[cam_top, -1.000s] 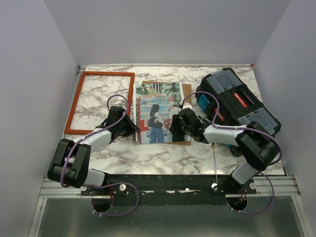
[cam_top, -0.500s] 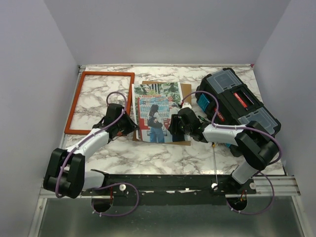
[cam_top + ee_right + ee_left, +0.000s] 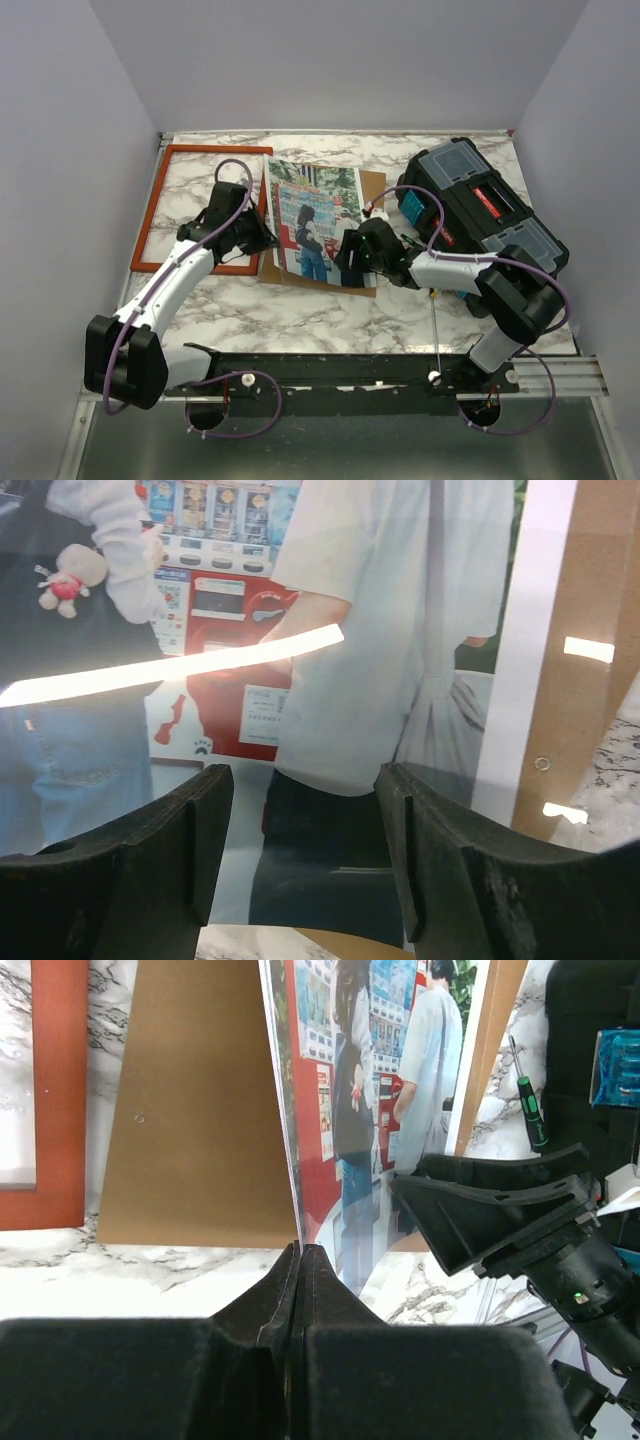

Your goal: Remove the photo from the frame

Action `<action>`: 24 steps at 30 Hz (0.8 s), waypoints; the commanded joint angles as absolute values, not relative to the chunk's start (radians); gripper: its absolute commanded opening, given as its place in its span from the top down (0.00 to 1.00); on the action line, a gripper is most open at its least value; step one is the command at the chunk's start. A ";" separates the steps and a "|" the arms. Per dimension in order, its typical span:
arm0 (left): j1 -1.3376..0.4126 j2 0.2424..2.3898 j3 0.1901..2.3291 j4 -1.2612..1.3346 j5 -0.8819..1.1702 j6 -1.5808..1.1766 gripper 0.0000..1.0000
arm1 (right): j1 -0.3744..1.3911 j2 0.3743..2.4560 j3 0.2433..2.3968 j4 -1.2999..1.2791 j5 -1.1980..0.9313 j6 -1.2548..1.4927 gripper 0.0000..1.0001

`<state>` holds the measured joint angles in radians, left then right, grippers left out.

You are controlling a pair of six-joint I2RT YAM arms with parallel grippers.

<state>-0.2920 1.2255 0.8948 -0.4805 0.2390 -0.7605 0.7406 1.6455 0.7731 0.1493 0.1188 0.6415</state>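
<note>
Our left arm reaches forward from its base, forearm angled toward the middle and wrist turned inward. Our left gripper [image 3: 300,1253] is closed tight, its 2 fingers pressed flat together on the edge of the photo [image 3: 365,1110]. Our right arm bends at the elbow just above its base, and the forearm stretches low to the left. Our right gripper [image 3: 305,790] has its 2 fingers spread apart, clamping nothing.

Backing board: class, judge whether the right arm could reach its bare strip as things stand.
Probably yes. The right gripper is over the photo with its fingers open. The backing board shows a bare strip just beside one finger, and nothing lies on it.
</note>
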 commanded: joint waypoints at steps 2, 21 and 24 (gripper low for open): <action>-0.284 1.236 1.057 -0.678 0.152 -0.680 1.00 | 0.738 1.695 0.741 0.002 0.173 0.673 0.30; -0.284 1.262 1.223 -0.801 0.107 -0.577 1.00 | 0.737 1.552 0.742 -0.029 0.140 0.580 0.06; -0.284 1.261 1.301 -0.871 -0.009 -0.547 1.00 | 0.738 1.572 0.746 -0.026 0.119 0.576 0.06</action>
